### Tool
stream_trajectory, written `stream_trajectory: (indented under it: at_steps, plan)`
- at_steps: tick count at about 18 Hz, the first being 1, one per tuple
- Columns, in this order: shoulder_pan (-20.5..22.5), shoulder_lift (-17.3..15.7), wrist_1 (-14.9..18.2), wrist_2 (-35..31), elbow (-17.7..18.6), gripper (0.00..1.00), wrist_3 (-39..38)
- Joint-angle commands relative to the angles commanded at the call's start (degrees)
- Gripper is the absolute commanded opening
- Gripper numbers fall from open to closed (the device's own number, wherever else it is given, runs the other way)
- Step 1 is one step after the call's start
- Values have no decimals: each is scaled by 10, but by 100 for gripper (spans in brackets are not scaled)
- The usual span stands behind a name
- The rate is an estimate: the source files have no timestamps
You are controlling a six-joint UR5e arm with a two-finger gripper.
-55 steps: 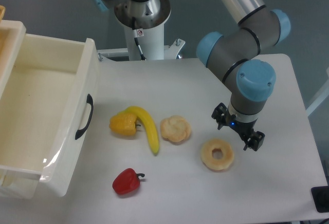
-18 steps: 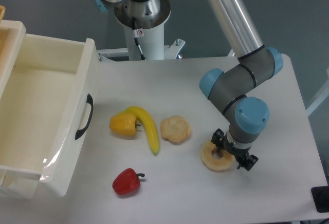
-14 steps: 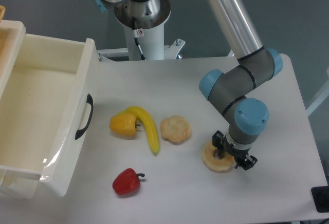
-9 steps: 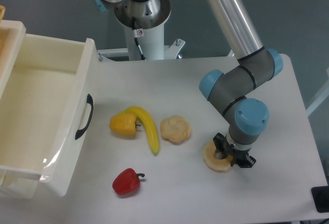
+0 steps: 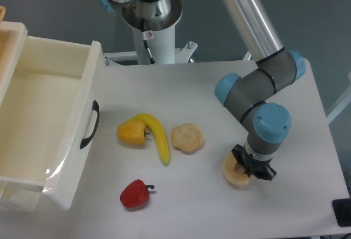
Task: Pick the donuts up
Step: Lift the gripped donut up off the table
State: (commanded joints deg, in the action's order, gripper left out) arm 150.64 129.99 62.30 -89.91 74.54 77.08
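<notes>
1. A red pepper (image 5: 134, 193) sits at the bottom, left of the middle.
2. At the lower right, the gripper (image 5: 252, 168) pinches the donuts (image 5: 233, 172), fingers closed tight on its right side.
3. Farther back, the bun (image 5: 187, 137) and banana (image 5: 157, 136) lie mid-picture.

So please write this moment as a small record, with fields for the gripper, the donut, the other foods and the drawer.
gripper: gripper low over the table, closed on the donut
donut: donut at the right of the table, partly hidden by the gripper, most of its ring shows
lifted or not: cannot tell
bun: bun left of the donut, apart from it
banana: banana left of the bun, touching the yellow pepper
red pepper: red pepper near the front edge, alone
drawer: white drawer at the left, open
</notes>
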Motion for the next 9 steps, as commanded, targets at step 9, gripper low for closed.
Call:
stream_trajectory:
  at_steps: [9]
  plan:
    - [21,-4,96,25,-93,7,28]
